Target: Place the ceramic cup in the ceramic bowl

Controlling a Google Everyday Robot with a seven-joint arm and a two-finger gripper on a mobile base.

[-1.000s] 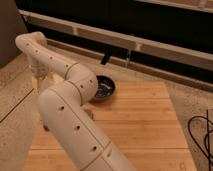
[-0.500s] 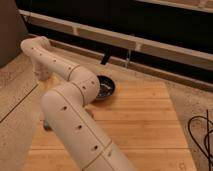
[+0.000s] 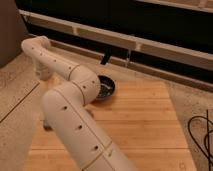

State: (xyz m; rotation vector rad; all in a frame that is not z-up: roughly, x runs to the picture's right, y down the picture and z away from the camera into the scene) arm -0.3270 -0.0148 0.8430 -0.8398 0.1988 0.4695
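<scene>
Jaws are clamped right down, though you can't actually see them. They sit below the wrist (image 3: 41,67) by the far-left corner of the light wooden plank surface (image 3: 150,130), tucked behind the fat cream robot arm (image 3: 75,127) that fills your foreground. That arm comes up from the bottom edge, bends at the elbow (image 3: 85,85), reaches back to the left and turns down at the wrist.

The small white ceramic cup doesn't show from your angle, so you can't tell whether the jaws have it.

Your round dark blue-black ceramic bowl (image 3: 112,86) sits on the surface near its far edge. It's just right of the elbow and partly covered by it, with its glossy inside catching light. Some black cables (image 3: 202,132) loop off to the right of the surface.
</scene>
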